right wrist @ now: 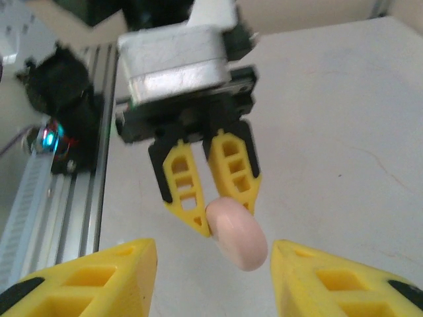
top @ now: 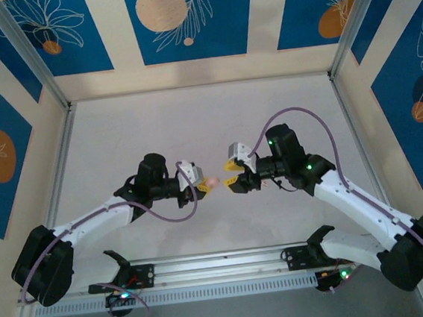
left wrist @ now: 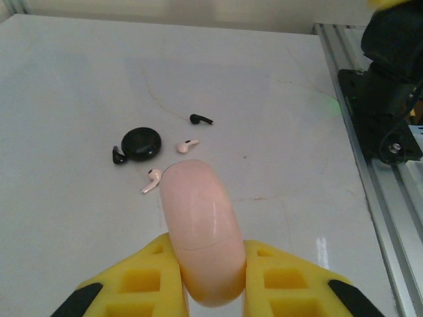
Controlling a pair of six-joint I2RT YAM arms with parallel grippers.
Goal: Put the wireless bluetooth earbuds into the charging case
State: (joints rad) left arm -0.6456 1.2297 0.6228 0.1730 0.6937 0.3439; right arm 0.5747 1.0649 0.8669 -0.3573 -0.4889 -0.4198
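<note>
My left gripper [top: 201,183] [left wrist: 210,243] is shut on a pink oval charging case [left wrist: 198,205] [top: 211,182], holding it closed above the table. In the right wrist view the case [right wrist: 236,232] juts out of the left gripper's fingers [right wrist: 182,188]. My right gripper [right wrist: 213,264] [top: 230,177] faces it, open, one finger on each side and neither touching. On the table below lie two black earbuds [left wrist: 201,119] [left wrist: 119,157], two pink earbuds [left wrist: 188,145] [left wrist: 152,180] and a round black case [left wrist: 141,143].
An aluminium rail [left wrist: 370,172] [top: 222,266] runs along the near table edge, with the arm mounts [left wrist: 386,86] on it. Metal posts [top: 29,52] and patterned walls enclose the white table [top: 208,121], which is bare toward the back.
</note>
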